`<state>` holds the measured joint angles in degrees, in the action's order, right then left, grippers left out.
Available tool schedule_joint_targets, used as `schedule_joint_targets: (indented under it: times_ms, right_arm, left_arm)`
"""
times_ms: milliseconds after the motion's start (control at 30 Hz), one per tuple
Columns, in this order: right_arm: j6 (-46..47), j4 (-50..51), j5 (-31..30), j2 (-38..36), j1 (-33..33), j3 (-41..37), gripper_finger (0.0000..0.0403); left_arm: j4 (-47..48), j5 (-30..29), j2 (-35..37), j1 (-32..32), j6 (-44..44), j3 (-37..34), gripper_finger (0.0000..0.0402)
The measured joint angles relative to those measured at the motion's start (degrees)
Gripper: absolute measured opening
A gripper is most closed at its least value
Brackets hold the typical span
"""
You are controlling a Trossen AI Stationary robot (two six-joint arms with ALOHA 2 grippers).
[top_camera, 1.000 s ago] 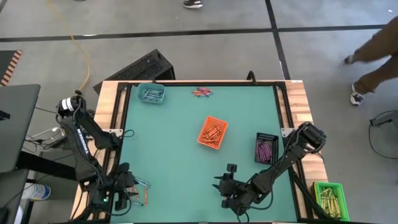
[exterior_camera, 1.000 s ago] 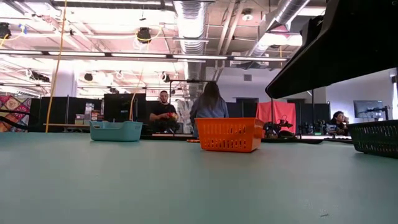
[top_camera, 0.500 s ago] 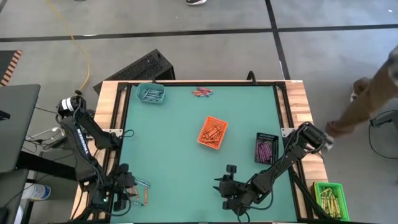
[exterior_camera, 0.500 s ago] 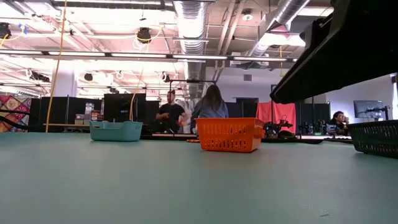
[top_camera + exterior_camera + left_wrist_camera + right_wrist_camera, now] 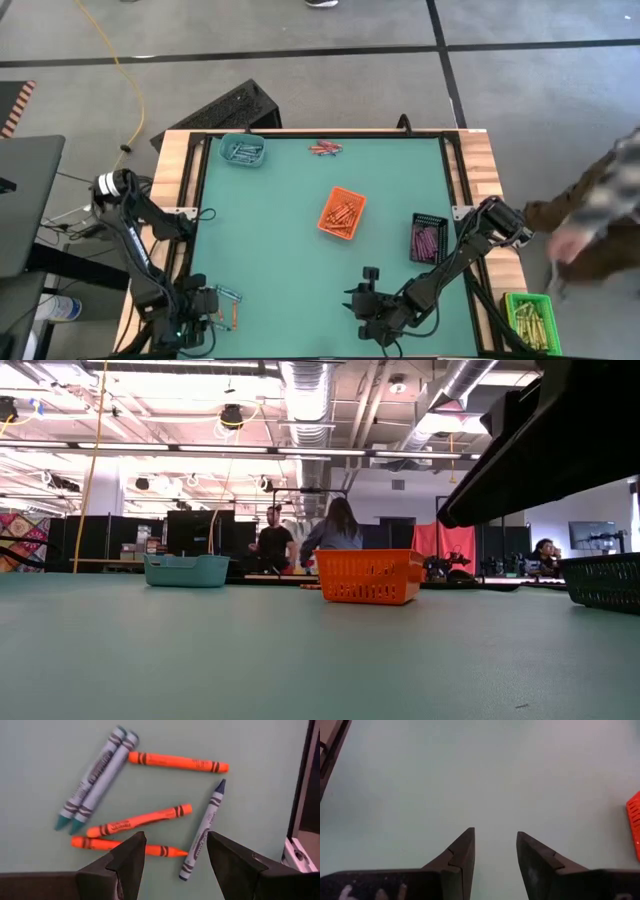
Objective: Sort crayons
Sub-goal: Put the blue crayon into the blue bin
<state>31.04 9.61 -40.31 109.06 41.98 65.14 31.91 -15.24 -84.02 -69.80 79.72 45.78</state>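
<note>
The crayons (image 5: pixel 150 820) under the left pincer (image 5: pixel 172 857) are small, light, rigid sticks with paper wrappers, so they should neither flex nor crush easily, though a round, waxy body can roll or skid away if pinched off-centre; the safest hold is probably across the middle of a single stick, fingers square to its length. Six lie loose on the green tabletop (image 5: pixel 260 765) here: two blue-grey ones touching side by side, three orange ones, and a darker blue one angled beside the lowest orange stick, close enough that picking either risks nudging the other. The left pincer hovers over this cluster at the near left corner with its jaws half open and nothing between them. Another small loose cluster (image 5: pixel 325 148) lies near the far edge of the tabletop. As for containers, a teal tray (image 5: pixel 241 151) at the far left corner holds pale blue-grey sticks, an orange basket (image 5: pixel 342 213) near the middle holds orange ones, and a black basket (image 5: pixel 428 238) toward the right holds purple-pink ones; a green basket (image 5: pixel 528 316) of yellow-olive sticks sits off the mat at the near right. The right pincer (image 5: pixel 495 852) waits over bare tabletop near the front, jaws parted and empty, with the orange basket's edge just visible to one side.
</note>
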Motion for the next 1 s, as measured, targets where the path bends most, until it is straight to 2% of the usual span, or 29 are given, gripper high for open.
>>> schedule_joint_targets:
  times_ms: [300, 500, 733, 1000]
  right_arm:
    - [0.0, 0.0, 0.1, 0.0, -0.5, 0.0, 0.0145]
    - [0.0, 0.1, 0.0, 0.0, -0.9, 0.0, 0.0145]
    - [0.0, -0.1, 0.1, 0.0, -0.7, 0.0, 0.0145]
    - [0.0, -0.8, 0.0, 0.0, -0.7, 0.0, 0.0145]
  left_arm:
    - [3.8, 0.0, -1.5, -1.9, 4.2, 3.9, 0.0201]
    - [5.7, 0.7, -1.6, -3.7, 10.7, 5.3, 0.0201]
    - [9.1, 5.8, -8.5, -2.3, 13.6, 6.0, 0.0201]
    - [16.4, 3.5, -13.6, -0.8, 14.4, 12.3, 0.0201]
